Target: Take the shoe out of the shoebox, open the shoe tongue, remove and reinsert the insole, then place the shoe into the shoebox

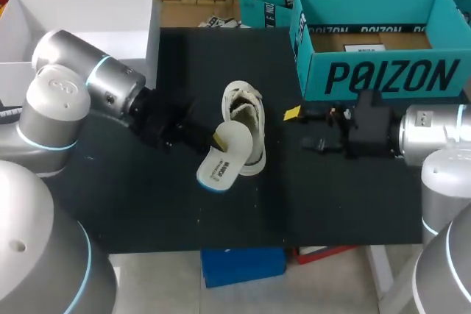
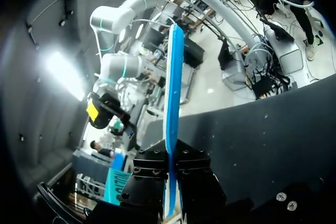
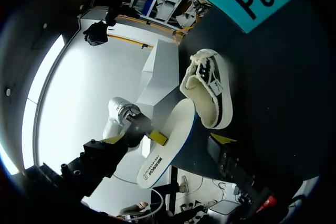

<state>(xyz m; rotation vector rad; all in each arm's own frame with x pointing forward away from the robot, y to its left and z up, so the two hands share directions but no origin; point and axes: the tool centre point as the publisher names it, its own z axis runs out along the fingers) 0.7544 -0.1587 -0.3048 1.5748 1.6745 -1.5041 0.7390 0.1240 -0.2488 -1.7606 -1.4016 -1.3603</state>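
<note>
Starting at my left gripper (image 2: 170,174): it's clamped down tight on the one insole (image 2: 173,93). In the left wrist view the insole shows edge-on, a thin blue-edged strip squeezed between the two black fingers and sticking straight out ahead of them. From the head cam the pinch is midway along one long side of the insole. The rest, white on top with some print near one end, slants down toward the front of the table (image 1: 147,211). The insole sits right up against the heel end of the shoe (image 1: 246,126), and I honestly can't tell whether they touch or just overlap from up there. There's exactly one shoe out. It's a cream one with dark side stripes, and it stands on its sole about mid-table with its opening facing up and the fuzzy lining showing. My right gripper (image 1: 303,129) is over to the shoe's right, well apart from it. Its two yellow-tipped fingers are spread wide and have hold of nothing, and in its own wrist view the shoe and insole are out ahead of it. So that's two arms, left arm (image 1: 96,82) in from the left and right arm (image 1: 434,134) from the right, facing each other across the shoe. Beyond the right gripper, one open teal shoebox (image 1: 383,75) sits at the table's far right corner, well clear of the shoe.
</note>
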